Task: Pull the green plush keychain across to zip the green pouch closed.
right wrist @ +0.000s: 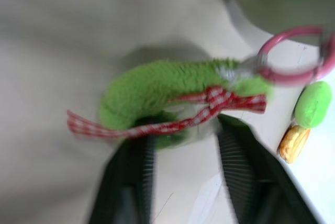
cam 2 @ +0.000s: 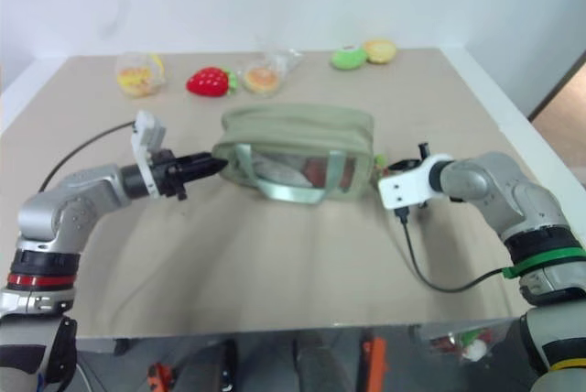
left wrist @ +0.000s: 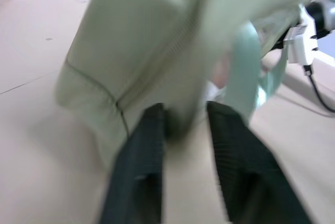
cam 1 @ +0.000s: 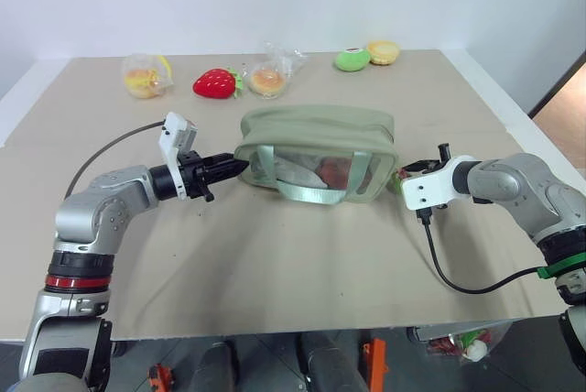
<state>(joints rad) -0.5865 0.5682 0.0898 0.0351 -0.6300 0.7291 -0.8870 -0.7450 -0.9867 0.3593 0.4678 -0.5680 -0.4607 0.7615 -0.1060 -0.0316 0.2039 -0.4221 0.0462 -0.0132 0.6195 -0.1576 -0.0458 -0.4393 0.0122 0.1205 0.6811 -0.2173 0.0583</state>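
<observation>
The green pouch (cam 1: 316, 140) lies in the middle of the table, its clear side panel and strap handles facing me. At the pouch's left end, my left gripper (cam 1: 234, 167) stands level. Its fingers (left wrist: 149, 130) are apart, with the pouch's corner fabric right at their tips. My right gripper (cam 1: 409, 172) is at the pouch's right end. The green plush keychain (right wrist: 157, 90), with a red-and-white ribbon and a pink ring (right wrist: 298, 56), is held between its fingertips (right wrist: 230, 135).
Along the table's far edge lie a bagged yellow item (cam 1: 145, 76), a red strawberry toy (cam 1: 213, 82), a bagged bun (cam 1: 270, 76), a round green toy (cam 1: 352, 59) and a yellow toy (cam 1: 383, 51). A black cable (cam 1: 458, 282) trails from my right wrist.
</observation>
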